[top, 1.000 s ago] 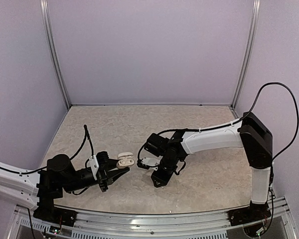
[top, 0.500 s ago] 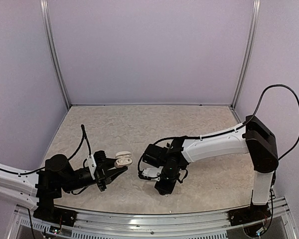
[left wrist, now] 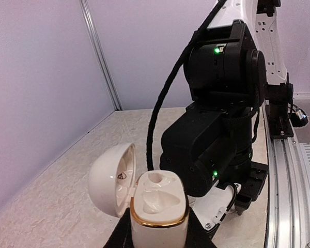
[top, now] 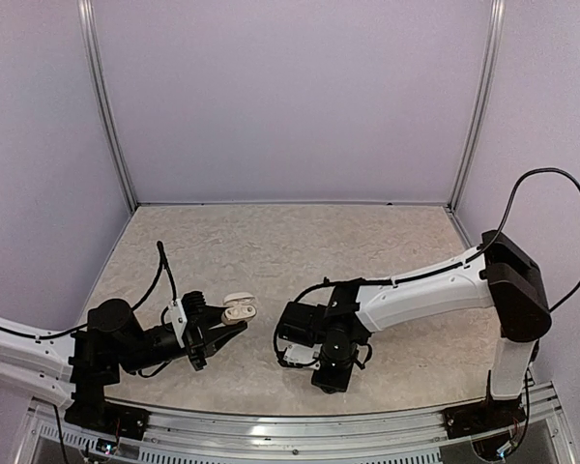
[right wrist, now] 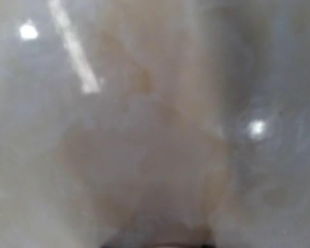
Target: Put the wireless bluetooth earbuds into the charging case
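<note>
My left gripper (top: 222, 327) is shut on the white charging case (top: 238, 309) and holds it well above the table. In the left wrist view the case (left wrist: 159, 217) has a gold rim, and its round lid (left wrist: 109, 178) hangs open to the left. Its moulded wells look white; I cannot tell whether an earbud sits in them. My right gripper (top: 296, 355) points down at the table to the right of the case, under its own black wrist (left wrist: 217, 139). Its jaws are hidden. The right wrist view is a blurred close-up of the marbled table (right wrist: 155, 124). No earbuds show.
The beige marbled table (top: 271, 242) is walled in lilac on three sides. A metal rail (top: 300, 435) runs along the near edge and also shows in the left wrist view (left wrist: 294, 181). The right arm's white link (top: 425, 290) spans the right half.
My right arm has swung toward the near edge, away from the case. My left gripper has drawn the case slightly left.
</note>
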You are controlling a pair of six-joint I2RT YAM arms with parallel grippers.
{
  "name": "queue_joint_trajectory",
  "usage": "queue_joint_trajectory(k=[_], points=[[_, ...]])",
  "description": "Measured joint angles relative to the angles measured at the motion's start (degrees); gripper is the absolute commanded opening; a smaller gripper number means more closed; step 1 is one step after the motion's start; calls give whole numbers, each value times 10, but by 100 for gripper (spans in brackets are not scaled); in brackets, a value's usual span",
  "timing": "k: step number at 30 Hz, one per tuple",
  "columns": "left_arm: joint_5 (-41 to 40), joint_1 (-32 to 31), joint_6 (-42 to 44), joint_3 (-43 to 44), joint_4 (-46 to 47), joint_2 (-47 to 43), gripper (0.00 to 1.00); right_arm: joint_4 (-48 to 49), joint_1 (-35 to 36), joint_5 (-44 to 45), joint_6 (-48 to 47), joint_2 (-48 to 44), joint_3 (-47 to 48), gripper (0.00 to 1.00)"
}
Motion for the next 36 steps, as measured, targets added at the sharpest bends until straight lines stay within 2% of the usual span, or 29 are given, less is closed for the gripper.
queue_joint_trajectory(k=[12,18,22,36], points=[[0,0,0,0,0,0,9,-33,-1,50,15,-13,-19,35],[0,0,0,0,0,0,9,-42,-9,49,11,-14,-19,44],[0,0,0,0,0,0,9,-49,-8,26,3,-14,-12,46],[0,3,-3,-6,9,-22,9,-60,0,3,-10,34,58,40]])
